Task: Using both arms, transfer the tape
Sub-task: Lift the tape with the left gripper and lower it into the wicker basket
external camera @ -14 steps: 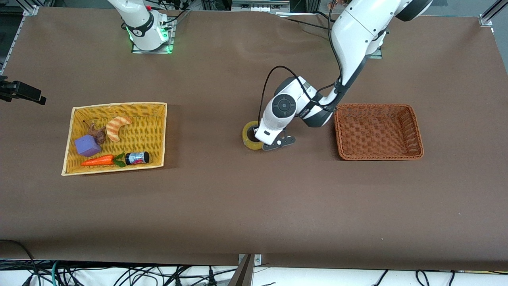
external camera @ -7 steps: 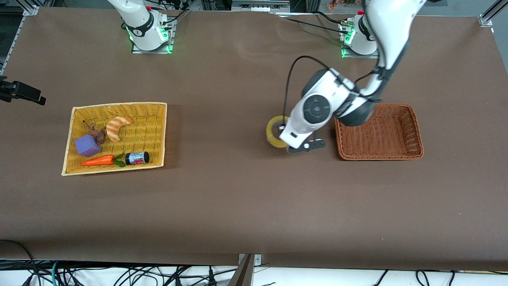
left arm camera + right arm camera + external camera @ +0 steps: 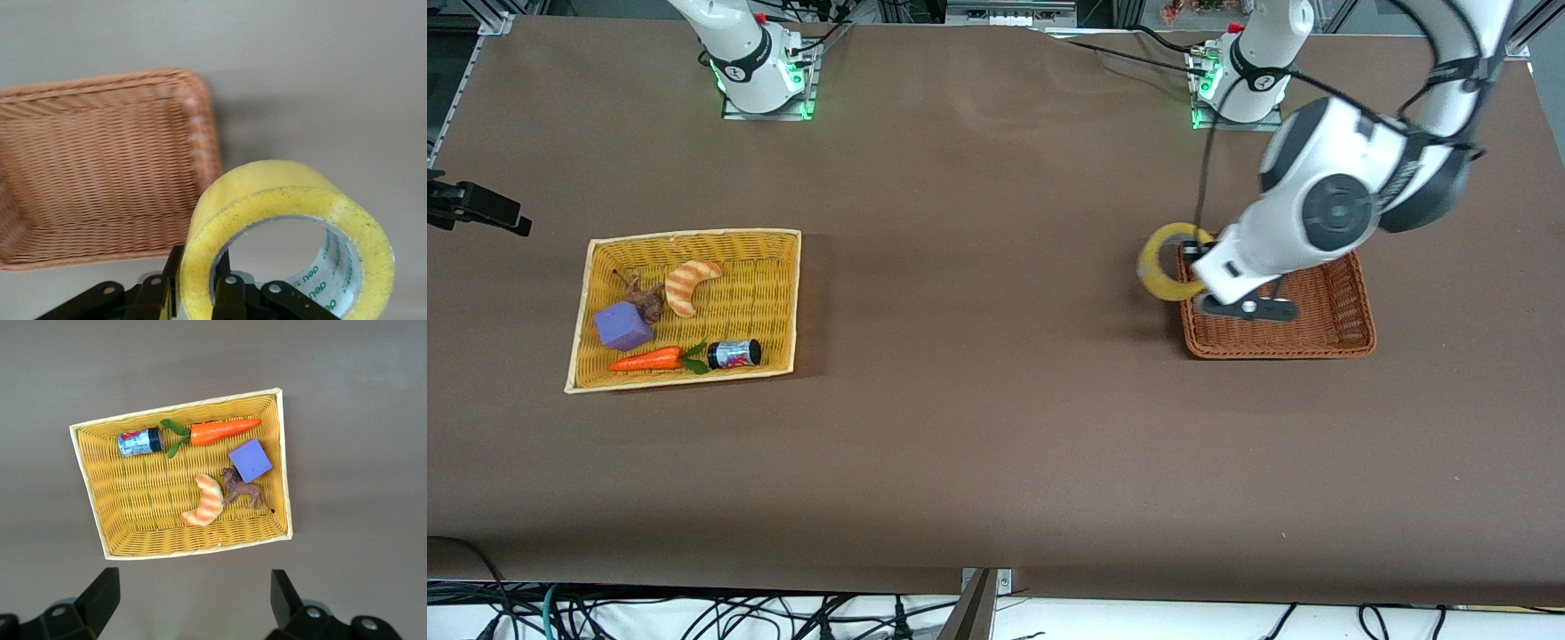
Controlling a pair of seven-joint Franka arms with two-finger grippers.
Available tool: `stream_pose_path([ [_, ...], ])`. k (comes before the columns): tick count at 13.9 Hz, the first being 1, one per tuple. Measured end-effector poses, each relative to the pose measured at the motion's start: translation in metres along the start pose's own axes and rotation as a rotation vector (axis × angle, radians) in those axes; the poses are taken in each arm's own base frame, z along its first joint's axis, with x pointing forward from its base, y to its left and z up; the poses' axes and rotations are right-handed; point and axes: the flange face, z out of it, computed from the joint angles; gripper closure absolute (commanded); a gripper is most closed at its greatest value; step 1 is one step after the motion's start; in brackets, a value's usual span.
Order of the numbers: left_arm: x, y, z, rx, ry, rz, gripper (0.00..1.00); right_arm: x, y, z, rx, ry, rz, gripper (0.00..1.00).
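Brown basket (image 3: 1352, 342): a woven tray on the bench (image 3: 996, 462) toward the left arm's end; its rim nearest the right arm lies below the carried roll, and nothing shows inside it.
Tape (image 3: 1169, 260): a yellow roll held up in the air roughly flat, hanging over the basket's rim on the side toward the right arm, partly over bare bench.
Left claw (image 3: 1199, 267): clamped on the tape, one finger through the hole and the other outside the wall, as the left wrist view shows (image 3: 200, 293); the roll (image 3: 287, 240) juts out past the fingertips.
Step in hand: carrying the roll to the brown basket, by my reading.
Doing it well: bring the whole ring inside the rim and lower it before letting go, since it could tip and roll if dropped from high up.
Yellow basket (image 3: 783, 240): toward the right arm's end, holding a carrot (image 3: 647, 359), small jar (image 3: 735, 353), purple block (image 3: 622, 325) and croissant (image 3: 689, 284).
Right claw (image 3: 193, 603): spread wide, waiting high over the yellow basket (image 3: 90, 493).
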Motion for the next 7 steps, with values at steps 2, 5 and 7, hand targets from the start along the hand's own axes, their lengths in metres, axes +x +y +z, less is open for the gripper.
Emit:
stream_pose_path([
  [2, -0.001, -0.052, 0.006, -0.018, -0.018, 0.030, 1.00, 0.000, 0.000, 0.000, 0.000, 0.000, 0.000, 0.00],
  [5, -0.004, -0.104, 0.034, -0.028, -0.055, 0.047, 1.00, 0.000, -0.003, 0.000, 0.001, 0.000, -0.005, 0.00],
  [7, -0.003, -0.122, 0.056, -0.036, -0.058, 0.048, 1.00, 0.000, -0.004, 0.000, 0.001, 0.000, -0.008, 0.00],
])
